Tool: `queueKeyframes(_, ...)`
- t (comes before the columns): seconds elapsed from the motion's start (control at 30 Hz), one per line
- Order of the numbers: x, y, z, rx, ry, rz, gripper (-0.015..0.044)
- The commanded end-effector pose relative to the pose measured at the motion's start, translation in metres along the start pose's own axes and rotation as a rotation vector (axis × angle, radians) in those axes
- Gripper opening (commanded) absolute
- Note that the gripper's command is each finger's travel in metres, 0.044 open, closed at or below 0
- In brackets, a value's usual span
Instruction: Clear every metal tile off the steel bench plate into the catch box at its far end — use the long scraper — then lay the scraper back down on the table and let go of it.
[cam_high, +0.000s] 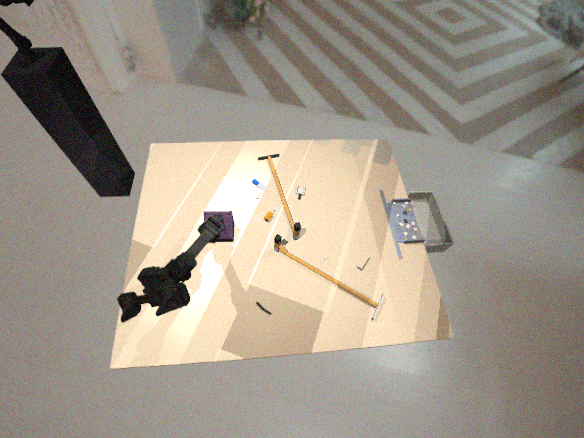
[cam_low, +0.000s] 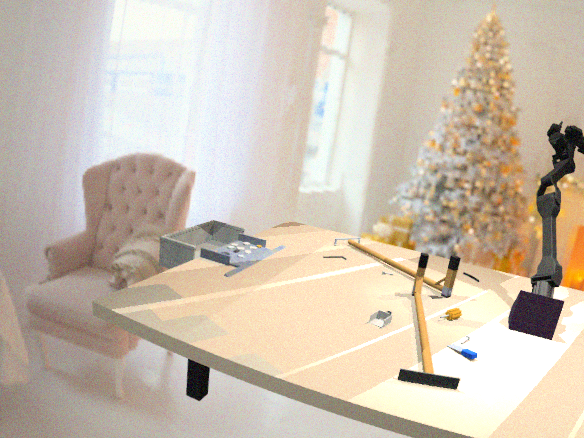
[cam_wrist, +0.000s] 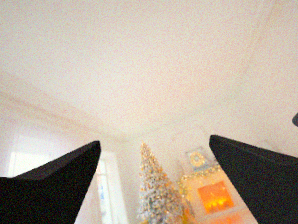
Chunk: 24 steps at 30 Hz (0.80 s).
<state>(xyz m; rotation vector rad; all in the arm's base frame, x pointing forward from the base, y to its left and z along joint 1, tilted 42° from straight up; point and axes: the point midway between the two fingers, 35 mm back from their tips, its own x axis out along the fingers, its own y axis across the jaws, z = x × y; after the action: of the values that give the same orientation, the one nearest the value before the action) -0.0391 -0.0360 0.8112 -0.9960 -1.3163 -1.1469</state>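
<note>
The steel bench plate (cam_high: 400, 234) (cam_low: 243, 257) lies at the table's far edge, with several small pale, dark and orange pieces on it. The open grey catch box (cam_high: 440, 220) (cam_low: 176, 252) adjoins its outer end. One long wooden-handled tool (cam_high: 282, 195) (cam_low: 423, 330) has a wide black head. Another (cam_high: 330, 277) (cam_low: 385, 260) has a thin metal head. Both lie on the table, each with a black-tipped grip standing up near the middle. I cannot tell which is the scraper. My gripper (cam_wrist: 155, 140) is open and empty, raised high, away from both tools and facing the room.
A blue-handled tool (cam_high: 256, 182) (cam_low: 469, 354), an orange item (cam_high: 269, 216) (cam_low: 453, 314) and a small metal scoop (cam_high: 300, 191) (cam_low: 381, 318) lie near the black-headed tool. An L-shaped key (cam_high: 364, 264) (cam_low: 335, 257) and a black curved strip (cam_high: 263, 308) (cam_low: 470, 276) lie near the other.
</note>
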Motion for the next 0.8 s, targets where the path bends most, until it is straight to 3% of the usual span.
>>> queueKeyframes(0.0,-0.001,-0.013,-0.011,0.028,0.019,-0.035,0.0440)
queueKeyframes(0.77,-0.013,-0.049,-0.083,0.240,0.177,-0.184,0.0440)
